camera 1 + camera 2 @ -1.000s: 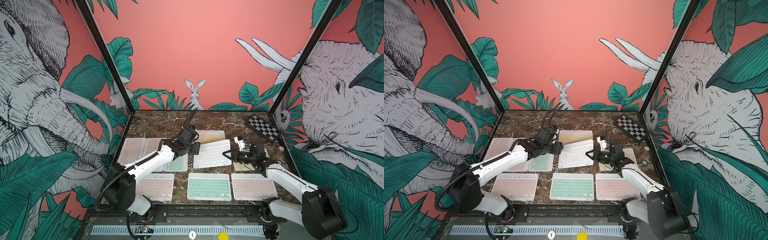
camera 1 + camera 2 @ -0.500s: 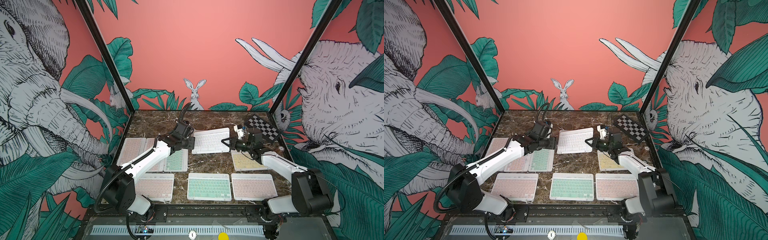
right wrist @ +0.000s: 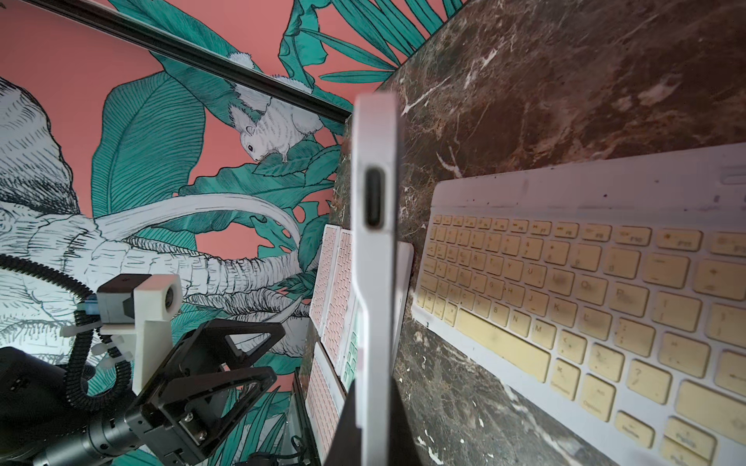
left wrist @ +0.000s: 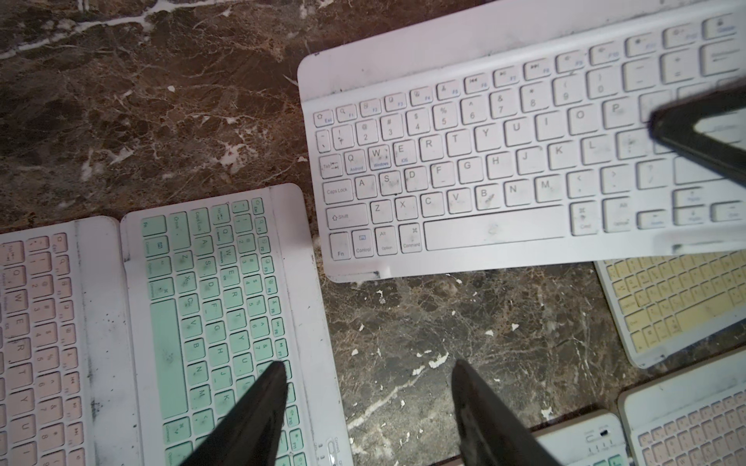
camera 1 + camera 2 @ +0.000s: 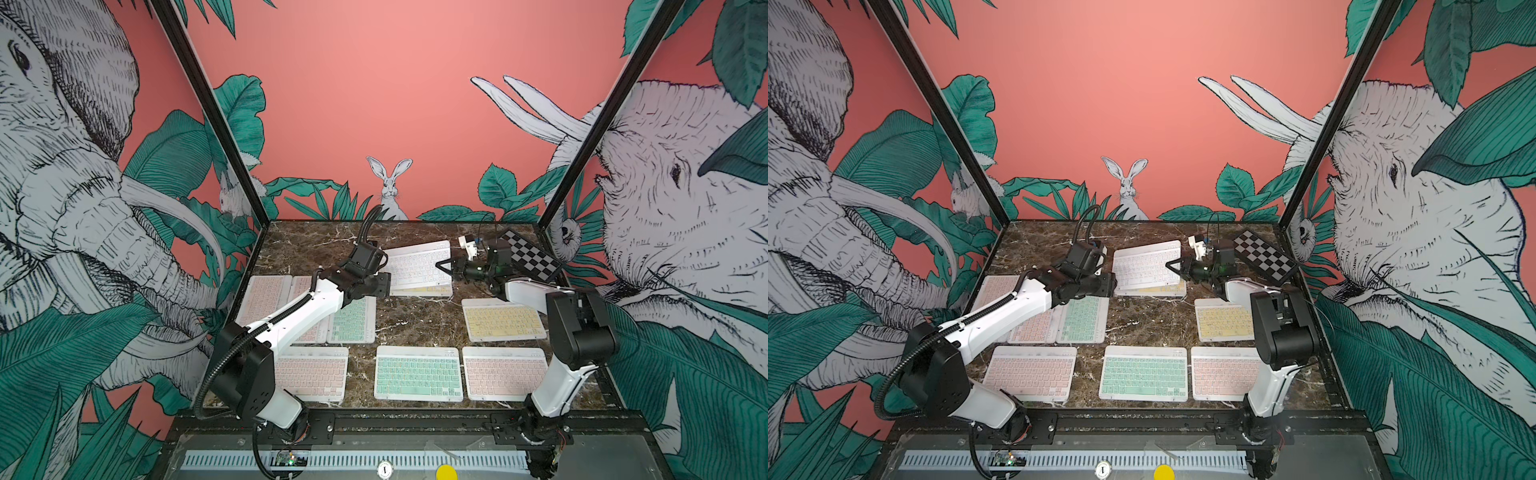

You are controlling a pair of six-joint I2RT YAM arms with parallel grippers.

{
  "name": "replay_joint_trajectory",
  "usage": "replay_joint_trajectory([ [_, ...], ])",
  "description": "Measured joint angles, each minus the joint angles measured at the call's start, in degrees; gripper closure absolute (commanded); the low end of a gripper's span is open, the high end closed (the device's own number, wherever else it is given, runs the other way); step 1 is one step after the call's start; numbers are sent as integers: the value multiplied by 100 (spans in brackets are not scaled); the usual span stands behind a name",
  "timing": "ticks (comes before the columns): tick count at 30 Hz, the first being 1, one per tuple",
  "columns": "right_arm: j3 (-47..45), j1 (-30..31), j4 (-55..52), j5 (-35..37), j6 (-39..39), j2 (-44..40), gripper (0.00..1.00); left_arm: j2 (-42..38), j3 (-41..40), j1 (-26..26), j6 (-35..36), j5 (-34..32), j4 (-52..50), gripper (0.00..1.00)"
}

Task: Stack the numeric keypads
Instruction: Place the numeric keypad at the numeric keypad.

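Marble tabletop: thin white-framed pastel keypads

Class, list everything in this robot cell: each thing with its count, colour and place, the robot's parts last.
white keypad: 1, white, back centre, held over a yellow one.
yellow keypads: 2, yellow; back centre, right.
mint keypads: 2, mint; front centre, left group.
pink keypads: 4, pink; front left, front right, two far left.
checkered board: 1, black-and-white, back right corner.
table: 1, brown marble, under everything.
left gripper: 1, black, open, empty, above the table.
right gripper: 1, black, shut on the white keypad's edge.
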Motion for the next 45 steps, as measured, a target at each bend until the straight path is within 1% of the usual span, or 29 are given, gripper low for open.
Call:
replay_joint_trajectory([
  [9, 216, -166, 61, -442, 79, 422, 100, 0, 20, 0, -4, -129, -4, 33],
  [25, 264, -361, 334, -535, 321, 1093, 100, 0, 20, 0, -4, -280, -46, 33],
  [32, 503, -398, 450, -581, 463, 1377, 100, 0, 20, 0, -4, -295, -48, 33],
  [45, 750, -483, 435, -815, 483, 1775, 100, 0, 20, 0, -35, -299, -48, 33],
])
